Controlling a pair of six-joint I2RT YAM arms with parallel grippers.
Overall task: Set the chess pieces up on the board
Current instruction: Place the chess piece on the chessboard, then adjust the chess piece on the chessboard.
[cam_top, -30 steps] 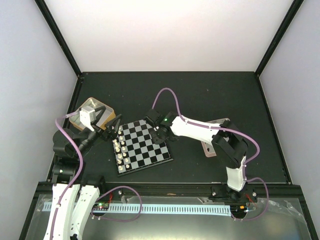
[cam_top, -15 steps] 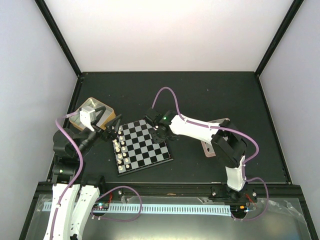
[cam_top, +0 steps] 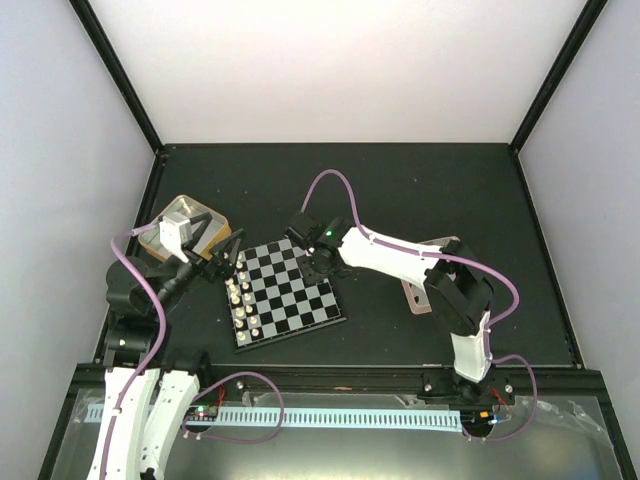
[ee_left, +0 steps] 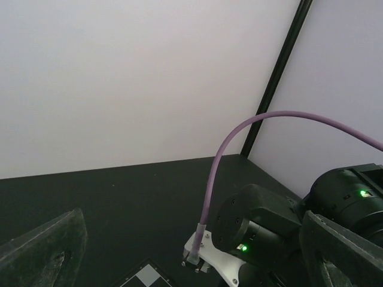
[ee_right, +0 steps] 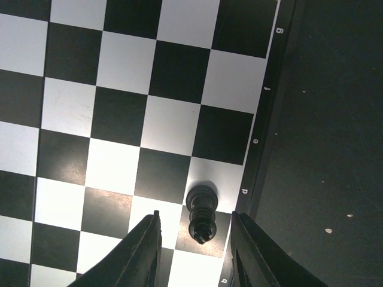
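Observation:
The board (cam_top: pixel 290 292) lies left of centre; it fills the right wrist view (ee_right: pixel 119 107). Several cream-white chess pieces (cam_top: pixel 239 297) stand in two columns along its left edge. One black piece (ee_right: pixel 201 213) stands upright on a white square at the board's right rim. My right gripper (ee_right: pixel 196 242) is open, one finger on each side of the black piece and clear of it; in the top view (cam_top: pixel 324 262) it hides the piece. My left gripper (cam_top: pixel 218 262) hovers open and empty by the board's far left corner, with its fingers (ee_left: pixel 45 251) spread wide.
A gold square tin (cam_top: pixel 176 212) sits under the left arm's wrist. A pink-rimmed tin (cam_top: pixel 418 297) lies partly under the right arm. The right arm's wrist and purple cable (ee_left: pixel 257 230) face the left wrist camera. Black frame posts stand at the mat's far corners.
My right gripper has shifted slightly toward the far side of the board. The left arm and the white pieces have not moved.

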